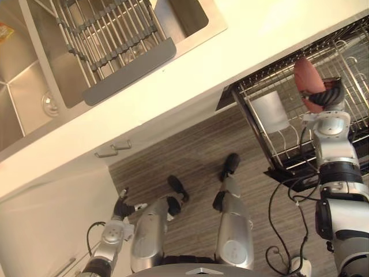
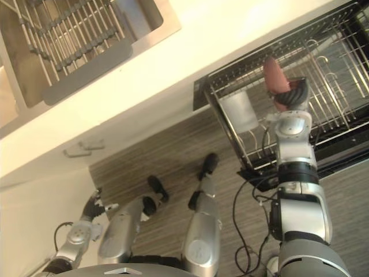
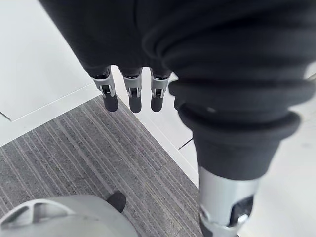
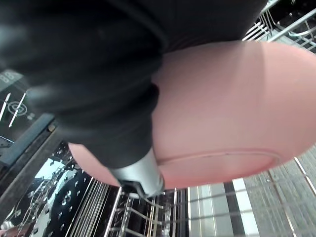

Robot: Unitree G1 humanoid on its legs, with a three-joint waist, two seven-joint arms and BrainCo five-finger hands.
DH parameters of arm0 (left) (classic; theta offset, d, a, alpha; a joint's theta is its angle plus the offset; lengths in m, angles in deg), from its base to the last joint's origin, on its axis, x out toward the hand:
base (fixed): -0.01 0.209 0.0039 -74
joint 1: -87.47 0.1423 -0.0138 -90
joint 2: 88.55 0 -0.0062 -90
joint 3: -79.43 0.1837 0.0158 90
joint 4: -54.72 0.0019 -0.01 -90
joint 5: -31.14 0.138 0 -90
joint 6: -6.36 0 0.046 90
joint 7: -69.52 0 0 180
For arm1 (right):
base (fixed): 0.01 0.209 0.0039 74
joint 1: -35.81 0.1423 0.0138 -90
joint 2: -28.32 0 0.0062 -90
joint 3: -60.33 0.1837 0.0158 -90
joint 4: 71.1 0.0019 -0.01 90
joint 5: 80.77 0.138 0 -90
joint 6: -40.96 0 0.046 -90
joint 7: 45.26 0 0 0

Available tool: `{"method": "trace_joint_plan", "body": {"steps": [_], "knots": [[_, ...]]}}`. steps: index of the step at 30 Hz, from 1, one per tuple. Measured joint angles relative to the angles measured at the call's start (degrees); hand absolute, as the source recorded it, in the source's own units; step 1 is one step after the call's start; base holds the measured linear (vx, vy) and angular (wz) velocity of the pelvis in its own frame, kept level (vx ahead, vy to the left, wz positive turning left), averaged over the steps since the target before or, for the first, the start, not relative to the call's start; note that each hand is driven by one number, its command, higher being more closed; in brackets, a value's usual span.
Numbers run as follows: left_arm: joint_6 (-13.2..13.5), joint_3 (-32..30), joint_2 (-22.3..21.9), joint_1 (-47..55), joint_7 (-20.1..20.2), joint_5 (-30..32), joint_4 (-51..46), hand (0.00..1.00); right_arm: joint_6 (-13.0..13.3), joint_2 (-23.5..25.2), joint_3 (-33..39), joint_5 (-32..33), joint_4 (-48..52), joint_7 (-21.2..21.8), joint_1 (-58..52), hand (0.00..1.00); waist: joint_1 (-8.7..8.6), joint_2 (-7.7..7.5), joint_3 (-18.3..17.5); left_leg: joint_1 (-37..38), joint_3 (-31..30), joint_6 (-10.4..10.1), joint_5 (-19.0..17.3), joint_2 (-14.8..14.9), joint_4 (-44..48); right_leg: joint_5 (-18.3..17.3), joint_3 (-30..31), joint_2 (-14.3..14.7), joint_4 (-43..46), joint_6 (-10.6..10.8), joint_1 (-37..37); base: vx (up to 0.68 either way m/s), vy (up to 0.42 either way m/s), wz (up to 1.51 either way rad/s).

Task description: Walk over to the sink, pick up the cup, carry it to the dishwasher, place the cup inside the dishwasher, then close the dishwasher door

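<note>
A pink cup (image 1: 308, 75) hangs tilted over the pulled-out wire rack (image 1: 349, 55) of the dishwasher, at the right. My right hand (image 1: 330, 95) is shut on the cup, and its dark cover hides most of the grip. In the right wrist view the cup (image 4: 237, 108) sits close against the hand (image 4: 98, 74), with the thumb across its side and the rack's wires (image 4: 197, 207) below. My left hand (image 1: 122, 206) is low at the lower left beside the white cabinet, fingers (image 3: 131, 94) straight and holding nothing.
A white container (image 1: 270, 111) stands in the rack's near-left part. The steel sink (image 1: 34, 75) with a wire drainer (image 1: 109, 29) is at the upper left, set in the pale counter (image 1: 242, 46). Cabinet handles (image 1: 112, 150) show below the counter's edge.
</note>
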Motion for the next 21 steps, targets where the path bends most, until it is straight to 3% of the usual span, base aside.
{"method": "trace_joint_plan", "body": {"steps": [8,15,20,21], "knots": [[0.74,2.95,-0.14,-0.01,-0.09,-1.11,-0.04,0.0,-0.52,-2.09,-2.1,-8.57,-2.76,-7.0,2.01,1.0,-0.15,1.41,-0.08,-0.31,0.11,0.47,1.35,-1.48,-1.99,0.33,0.25,-1.02,0.11,0.11,-1.2,-0.01,0.005,0.02],[2.07,3.89,-0.13,0.01,-0.27,-1.26,-0.05,0.0,-0.8,-2.75,-2.17,-9.07,-4.26,-11.55,1.87,1.0,-0.18,2.4,-0.6,-0.21,0.15,0.71,1.64,-1.78,-2.35,0.58,0.37,-1.44,0.1,0.17,-1.23,0.0,0.0,0.01],[3.24,3.92,-0.13,0.05,-0.62,-2.27,-0.07,0.0,0.05,-2.7,-2.11,-8.89,-4.22,-12.28,0.31,1.0,-0.08,2.76,-0.85,0.82,0.24,0.61,1.91,-2.03,-3.01,0.58,0.44,-1.5,0.0,0.19,-0.5,0.0,0.0,0.0],[3.34,3.92,-0.13,0.05,-0.9,-2.27,-0.04,0.0,0.4,-2.7,-2.07,-8.71,-4.19,-10.3,-0.16,1.0,-0.21,2.76,-0.85,1.02,0.23,0.61,1.91,-2.04,-3.02,0.59,0.43,-1.51,-0.01,0.21,-0.26,0.0,0.0,0.0]]}}
